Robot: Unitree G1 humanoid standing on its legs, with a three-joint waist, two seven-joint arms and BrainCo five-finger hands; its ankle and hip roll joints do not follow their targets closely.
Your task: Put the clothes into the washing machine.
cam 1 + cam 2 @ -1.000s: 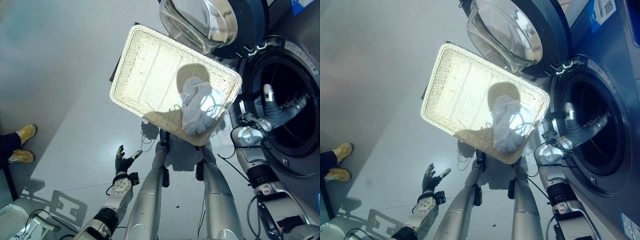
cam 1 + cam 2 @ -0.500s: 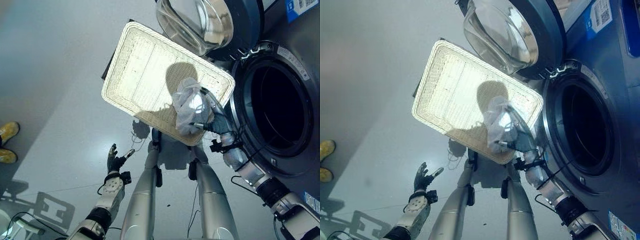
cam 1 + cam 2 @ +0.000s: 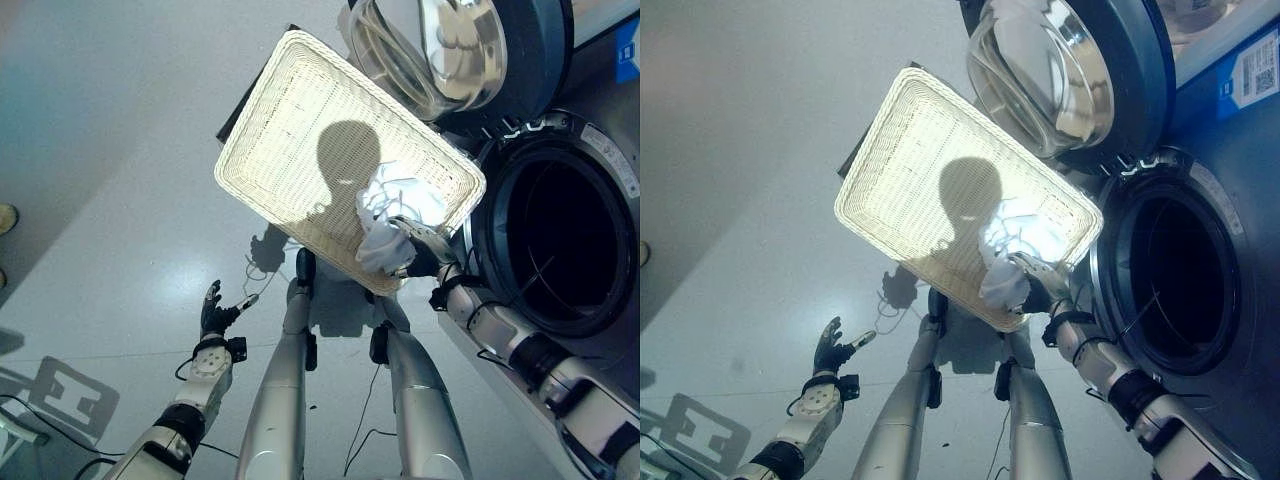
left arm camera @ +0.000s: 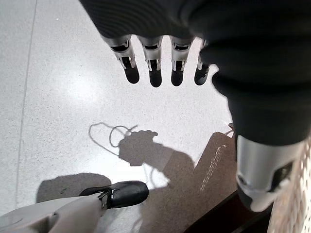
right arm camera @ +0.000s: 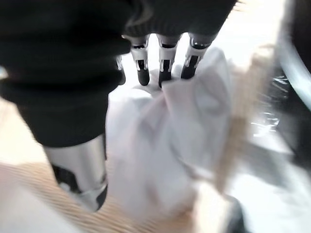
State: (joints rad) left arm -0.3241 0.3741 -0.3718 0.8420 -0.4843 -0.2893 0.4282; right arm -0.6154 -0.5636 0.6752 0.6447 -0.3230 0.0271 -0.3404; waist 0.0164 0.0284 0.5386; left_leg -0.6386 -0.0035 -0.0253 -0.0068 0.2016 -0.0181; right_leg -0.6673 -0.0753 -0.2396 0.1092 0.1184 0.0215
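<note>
While the right hand (image 3: 422,252) reached into the near corner of the pale rectangular wicker basket (image 3: 300,120), its fingers (image 5: 165,65) were laid over the crumpled white cloth garment (image 3: 390,215) with the thumb on the garment's other side; the wrist view showed them straight, their tips against the fabric, not yet pinching it. That garment lay bunched in the basket's corner nearest the dark grey front-loading washing machine (image 3: 600,200), touching the woven rim there, and the rest of the basket floor was bare weave. Beside the basket the machine's round drum opening (image 3: 560,250) stood dark. Its glass-bowled circular door (image 3: 455,50) was swung open beyond the basket's far edge. Well apart from the basket, the left hand (image 3: 213,315) hung over the pale grey polished floor (image 3: 100,150), its fingers (image 4: 154,68) straight and spread, the thumb apart, holding nothing. At the far left edge of the left eye view a person's yellow shoe (image 3: 5,216) was partly visible on the floor.
</note>
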